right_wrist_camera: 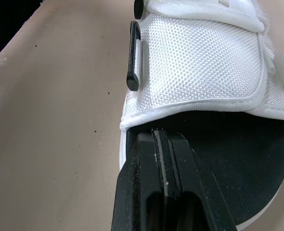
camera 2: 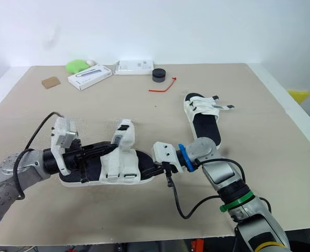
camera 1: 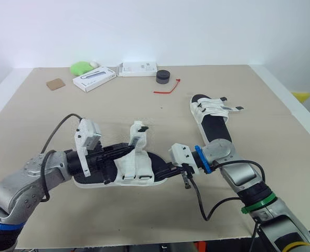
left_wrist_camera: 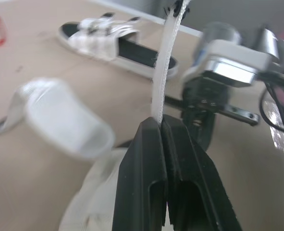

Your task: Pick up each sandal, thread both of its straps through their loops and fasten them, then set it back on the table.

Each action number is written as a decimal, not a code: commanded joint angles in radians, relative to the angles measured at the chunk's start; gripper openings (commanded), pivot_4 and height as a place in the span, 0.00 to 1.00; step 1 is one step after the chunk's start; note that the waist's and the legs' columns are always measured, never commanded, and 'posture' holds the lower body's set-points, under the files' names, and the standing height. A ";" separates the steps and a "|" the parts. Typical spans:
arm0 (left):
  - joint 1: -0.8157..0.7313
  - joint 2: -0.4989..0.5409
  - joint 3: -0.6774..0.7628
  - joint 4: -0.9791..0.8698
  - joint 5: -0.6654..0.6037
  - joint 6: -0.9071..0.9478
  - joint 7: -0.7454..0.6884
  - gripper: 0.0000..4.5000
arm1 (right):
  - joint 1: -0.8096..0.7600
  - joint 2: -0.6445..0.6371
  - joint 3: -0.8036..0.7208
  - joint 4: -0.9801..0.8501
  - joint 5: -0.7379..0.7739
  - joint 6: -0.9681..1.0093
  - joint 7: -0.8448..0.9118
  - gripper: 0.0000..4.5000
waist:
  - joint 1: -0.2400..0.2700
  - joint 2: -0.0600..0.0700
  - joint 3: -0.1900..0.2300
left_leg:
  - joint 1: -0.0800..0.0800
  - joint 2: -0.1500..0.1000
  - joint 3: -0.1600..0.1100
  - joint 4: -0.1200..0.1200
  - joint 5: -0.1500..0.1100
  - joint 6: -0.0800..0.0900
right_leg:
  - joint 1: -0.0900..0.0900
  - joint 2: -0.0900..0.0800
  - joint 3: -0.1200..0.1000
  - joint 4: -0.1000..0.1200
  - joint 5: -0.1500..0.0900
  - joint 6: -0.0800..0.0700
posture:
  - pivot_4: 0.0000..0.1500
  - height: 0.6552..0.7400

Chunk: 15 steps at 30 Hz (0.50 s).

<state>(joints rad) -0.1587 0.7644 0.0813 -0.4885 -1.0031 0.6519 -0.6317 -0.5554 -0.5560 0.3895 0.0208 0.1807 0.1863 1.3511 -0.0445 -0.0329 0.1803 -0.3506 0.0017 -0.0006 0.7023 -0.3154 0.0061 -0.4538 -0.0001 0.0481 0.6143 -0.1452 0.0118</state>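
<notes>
Grip on a light sandal [camera 1: 139, 170]: left gripper [left_wrist_camera: 162, 127] pinches its limp strap [left_wrist_camera: 166, 62], right gripper [right_wrist_camera: 162, 137] clamps the stiffer sole [right_wrist_camera: 257, 163], likely the surer hold.

The near sandal [camera 1: 128, 170] has a white upper [right_wrist_camera: 199, 62] of woven mesh cloth, finely dimpled, with a smooth stitched hem. Its loop [right_wrist_camera: 133, 57] is black plastic, faintly glossy. The footbed [right_wrist_camera: 247, 159] is black, matt and finely grained. The strap [left_wrist_camera: 166, 57] is thin white webbing. The far sandal [camera 1: 212, 113] shows the same white cloth over a matt black footbed. The left gripper's fingers [left_wrist_camera: 142, 183] are smooth black plastic with a dull sheen. The table [camera 1: 144, 110] is matt beige board, lightly speckled. The box [camera 1: 94, 79] is smooth white card.
</notes>
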 commanded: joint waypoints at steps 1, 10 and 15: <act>0.004 -0.032 0.073 0.013 -0.101 0.057 0.059 0.01 | -0.010 0.001 0.003 -0.006 -0.005 -0.007 0.008 0.00 | 0.000 0.000 0.000 | 0.000 0.000 0.000 0.000 0.000 0.000 | 0.000 0.000 0.000 0.000 0.000 0.000 | 1.00 1.00; 0.036 -0.133 0.138 0.062 -0.244 0.163 0.198 0.01 | -0.011 -0.001 0.000 -0.008 -0.003 -0.003 0.010 0.00 | 0.000 0.000 0.000 | 0.000 -0.001 -0.001 0.000 0.000 0.000 | 0.000 -0.001 0.000 0.000 0.000 0.000 | 1.00 1.00; 0.051 -0.143 0.140 0.107 -0.207 0.160 0.176 0.01 | -0.014 -0.003 -0.001 -0.003 -0.003 -0.004 0.013 0.00 | 0.000 0.000 0.000 | 0.000 -0.003 -0.001 0.000 0.001 -0.001 | 0.000 -0.001 0.000 0.000 0.001 0.000 | 1.00 1.00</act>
<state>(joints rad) -0.1027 0.6288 0.1877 -0.3864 -1.2192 0.8268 -0.4461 -0.5576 -0.5535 0.3896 0.0239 0.1805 0.1865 1.3520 -0.0442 -0.0329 0.1802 -0.3503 -0.0016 -0.0015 0.7023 -0.3148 0.0050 -0.4536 -0.0009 0.0481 0.6146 -0.1445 0.0118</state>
